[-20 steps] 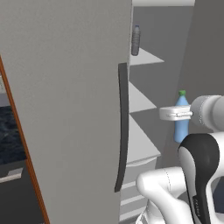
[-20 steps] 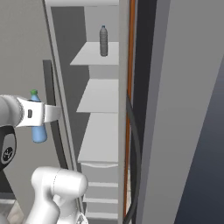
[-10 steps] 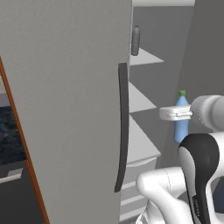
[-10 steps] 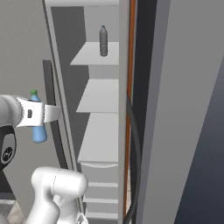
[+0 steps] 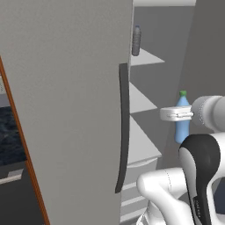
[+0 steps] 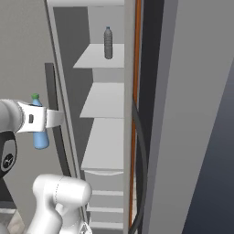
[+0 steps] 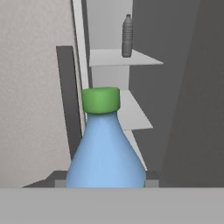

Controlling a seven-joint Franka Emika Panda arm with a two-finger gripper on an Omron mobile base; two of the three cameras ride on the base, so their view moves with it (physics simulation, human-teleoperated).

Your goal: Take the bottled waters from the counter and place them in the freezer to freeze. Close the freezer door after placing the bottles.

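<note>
My gripper point(image 5: 178, 114) is shut on the pale blue bottled water point(image 5: 182, 127) with a green cap, holding it upright by the body in front of the open freezer point(image 6: 103, 100). The same bottle point(image 7: 105, 148) looms close in the hand view and hangs left of the shelves in the right base view point(image 6: 40, 137). A grey-clear bottled water point(image 6: 108, 42) with a dark cap stands on the top white shelf point(image 5: 136, 40) point(image 7: 127, 36). The freezer door point(image 6: 192, 91) stands swung open at the right, its dark handle point(image 6: 142, 155) edge-on.
The closed left grey door panel point(image 5: 66, 96) with its long dark handle point(image 5: 124, 127) stands close beside the gripper. Lower white shelves and drawers point(image 6: 107, 183) sit below. A strip of black counter point(image 5: 9, 136) shows at far left.
</note>
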